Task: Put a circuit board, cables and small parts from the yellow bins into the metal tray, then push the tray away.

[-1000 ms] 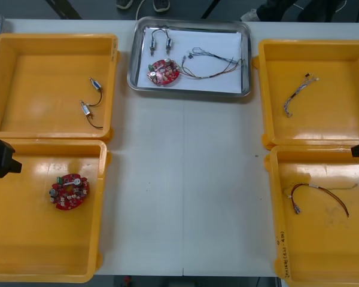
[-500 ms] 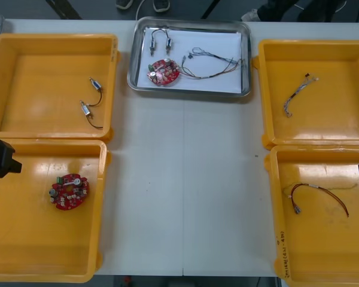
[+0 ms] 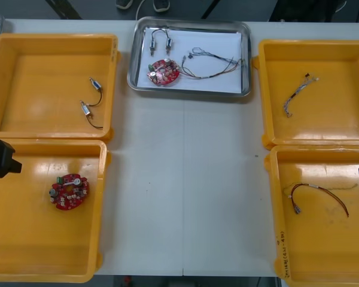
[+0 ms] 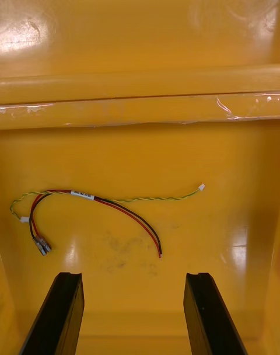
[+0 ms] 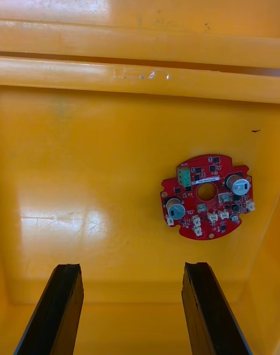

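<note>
Right claw [image 4: 133, 278] eases back toward near side, spread wide, red and yellow cable [image 4: 81, 195] ahead in yellow bin [image 4: 140, 150]; left claw [image 5: 131, 267] wide, circuit board [image 5: 207, 196] ahead.

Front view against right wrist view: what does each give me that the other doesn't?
Front view: the metal tray on the far side, holding a circuit board, cables and small metal parts, and the left gripper over the near left bin. Right wrist view: the right gripper, fingers open, above the near right bin floor. Both: the red and yellow cable lying in that bin, untouched.
</note>
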Controlling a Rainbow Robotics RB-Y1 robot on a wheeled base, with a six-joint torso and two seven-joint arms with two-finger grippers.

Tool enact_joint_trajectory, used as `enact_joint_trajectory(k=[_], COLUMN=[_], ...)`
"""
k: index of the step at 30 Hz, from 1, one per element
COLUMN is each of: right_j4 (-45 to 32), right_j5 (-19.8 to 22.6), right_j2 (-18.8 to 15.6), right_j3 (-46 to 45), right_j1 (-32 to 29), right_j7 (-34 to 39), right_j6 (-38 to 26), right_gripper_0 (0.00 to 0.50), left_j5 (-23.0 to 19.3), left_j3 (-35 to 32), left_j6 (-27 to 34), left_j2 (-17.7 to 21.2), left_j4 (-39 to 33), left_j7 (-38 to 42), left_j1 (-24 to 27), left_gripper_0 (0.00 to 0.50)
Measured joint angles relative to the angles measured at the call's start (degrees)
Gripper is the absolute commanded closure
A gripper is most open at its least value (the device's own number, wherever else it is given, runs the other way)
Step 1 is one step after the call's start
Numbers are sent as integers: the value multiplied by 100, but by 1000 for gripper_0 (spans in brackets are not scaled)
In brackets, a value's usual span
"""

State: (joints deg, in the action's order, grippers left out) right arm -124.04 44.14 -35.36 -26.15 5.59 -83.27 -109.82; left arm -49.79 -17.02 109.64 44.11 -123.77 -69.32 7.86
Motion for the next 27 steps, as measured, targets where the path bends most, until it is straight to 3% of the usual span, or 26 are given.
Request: enact_joint_trajectory(k=[27], right_j4=[-18], right_j5=[2], right_j2=[0], right_j3=[0], right_j1=[-6], right_j7=[0], right_j6=[0], right_gripper_0=[0], left_j5=[0], left_j3=[0], left_j6=[0], left_j2=[0], left_j4=[0], left_j7=[0], left_j1=[0], left_gripper_0=[0])
